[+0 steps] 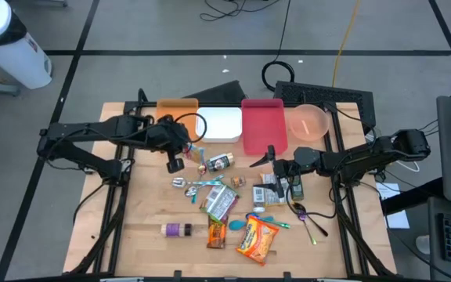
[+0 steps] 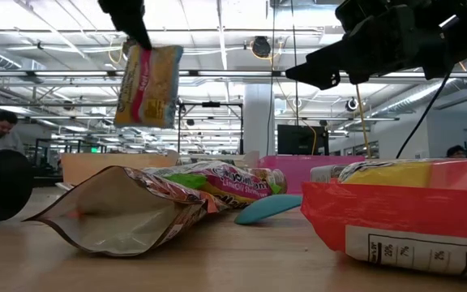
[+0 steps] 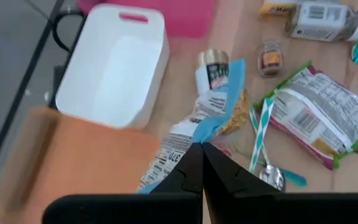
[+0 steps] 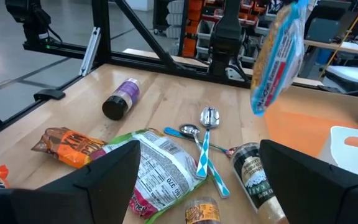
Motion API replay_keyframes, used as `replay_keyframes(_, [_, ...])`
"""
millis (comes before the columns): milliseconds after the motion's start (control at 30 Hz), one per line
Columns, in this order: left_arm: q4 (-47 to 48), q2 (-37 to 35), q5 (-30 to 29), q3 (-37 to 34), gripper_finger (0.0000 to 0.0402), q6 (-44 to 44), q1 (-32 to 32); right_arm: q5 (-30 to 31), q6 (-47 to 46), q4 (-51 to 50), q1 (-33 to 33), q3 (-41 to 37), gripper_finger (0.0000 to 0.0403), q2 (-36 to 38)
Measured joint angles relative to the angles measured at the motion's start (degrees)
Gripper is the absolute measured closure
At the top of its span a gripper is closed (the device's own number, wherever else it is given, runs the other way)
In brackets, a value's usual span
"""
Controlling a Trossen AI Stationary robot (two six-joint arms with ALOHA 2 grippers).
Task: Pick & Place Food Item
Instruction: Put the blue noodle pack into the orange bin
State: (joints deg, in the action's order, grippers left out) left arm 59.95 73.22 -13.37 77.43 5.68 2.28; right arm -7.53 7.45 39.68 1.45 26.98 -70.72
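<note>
**Left arm holding snack packet aloft**

Left gripper pinched tight on the snack packet, hanging above the table near the white bin – packet's lower end hidden in the left wrist view. Right gripper spread wide, empty, over the clutter.

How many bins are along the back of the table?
3, side by side at the table's back edge: orange bin on the left, white bin in the middle, pink bin to its right.

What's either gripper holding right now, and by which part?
Left gripper is shut on the top edge of a yellow-and-pink snack packet with a blue rim, which hangs in the air. Right gripper is open and holds nothing.
</note>
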Motion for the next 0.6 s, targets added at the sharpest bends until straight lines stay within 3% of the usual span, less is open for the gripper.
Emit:
replay_keyframes(133, [-0.21,2.78,-0.64,2.58,0.0401,-2.71,0.00,0.00,-0.73,0.24,0.00,0.00,0.0083,-0.02])
replay_keyframes(333, [0.00,6.60,-6.45,4.43,0.0401,-5.78,0.57,0.00,-0.75,0.38,0.00,0.00,0.0083,0.00])
replay_keyframes(600, [0.14,7.32,-10.15,6.46,0.0401,-8.85,2.67,0.01,-0.75,0.35,-0.01,0.00,0.0083,-0.02])
